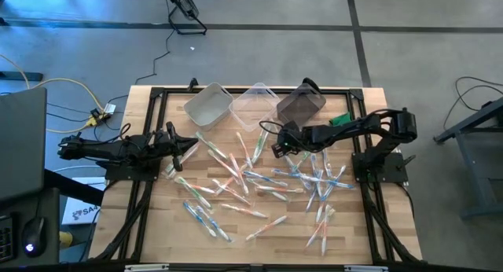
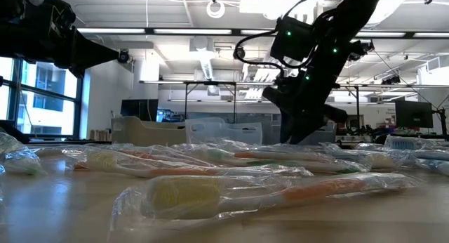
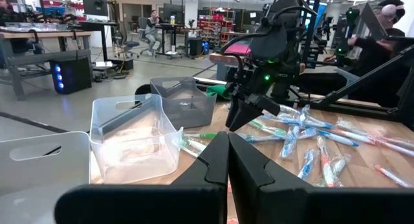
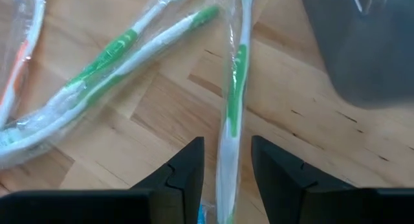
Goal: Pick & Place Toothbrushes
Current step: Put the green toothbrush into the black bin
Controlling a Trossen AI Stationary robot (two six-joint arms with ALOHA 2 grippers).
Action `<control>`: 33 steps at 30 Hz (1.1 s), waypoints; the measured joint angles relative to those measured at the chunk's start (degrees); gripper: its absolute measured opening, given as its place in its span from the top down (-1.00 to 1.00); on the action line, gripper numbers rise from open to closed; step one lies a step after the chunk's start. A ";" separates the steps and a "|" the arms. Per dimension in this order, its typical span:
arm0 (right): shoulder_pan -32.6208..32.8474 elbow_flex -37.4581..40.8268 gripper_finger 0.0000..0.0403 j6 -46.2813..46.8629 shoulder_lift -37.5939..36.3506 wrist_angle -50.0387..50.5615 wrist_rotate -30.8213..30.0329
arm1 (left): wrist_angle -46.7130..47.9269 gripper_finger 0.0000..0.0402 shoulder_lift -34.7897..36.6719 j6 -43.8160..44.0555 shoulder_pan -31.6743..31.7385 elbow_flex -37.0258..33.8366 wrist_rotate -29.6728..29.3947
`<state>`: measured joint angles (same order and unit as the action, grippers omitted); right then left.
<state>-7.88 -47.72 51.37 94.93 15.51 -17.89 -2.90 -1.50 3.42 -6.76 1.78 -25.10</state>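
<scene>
Right gripper (image 4: 225, 179): its dark fingers (image 4: 187, 169) stand part-way apart with a green-and-white toothbrush in a clear wrapper (image 4: 234, 101) running up between them. Whether the pads press it or only straddle it cannot be told. In the high view this gripper (image 1: 281, 146) sits just above centre of the frame, over the upper edge of the scatter, beside the smoky dark plastic bin (image 1: 301, 104).

Two more green-handled wrapped toothbrushes (image 4: 107, 72) lie crossed on the wood at upper left of the right wrist view; an orange-handled one shows at the far left edge.

Remaining wrapped toothbrushes (image 1: 259, 181), with orange, blue and green handles, are spread loose across the centre and lower right of the wooden table (image 1: 141, 217).

Bins in a row along the table's upper edge: opaque white bin (image 1: 207, 104), clear bin (image 1: 254, 105), then the dark one. A small green object (image 1: 339, 119) lies right of the dark bin.

Left gripper (image 1: 187, 148): fingers (image 3: 210, 166) pressed together, holding nothing, at centre-left of the frame over the table's left edge.
</scene>
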 joint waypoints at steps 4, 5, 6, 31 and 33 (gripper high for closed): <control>0.04 0.00 0.40 0.84 1.21 0.28 0.07 | 0.00 1.00 0.00 0.00 0.00 0.00 0.00; 0.04 0.00 0.40 1.21 1.68 0.28 0.10 | 0.00 1.00 0.00 0.00 0.00 0.00 0.00; 0.07 0.00 0.40 1.40 2.13 0.01 0.22 | 0.00 1.00 0.00 0.00 -0.01 0.00 0.00; 0.37 -0.07 0.40 1.49 4.73 -0.81 2.41 | 0.01 1.00 0.00 -0.11 0.00 0.00 0.00; 0.37 -0.07 0.40 1.42 4.73 -0.81 2.43 | 0.00 1.00 0.00 -0.11 0.00 0.00 0.00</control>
<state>-7.51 -47.79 52.79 99.66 14.70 -15.46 -2.89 -1.50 3.31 -6.77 1.78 -25.10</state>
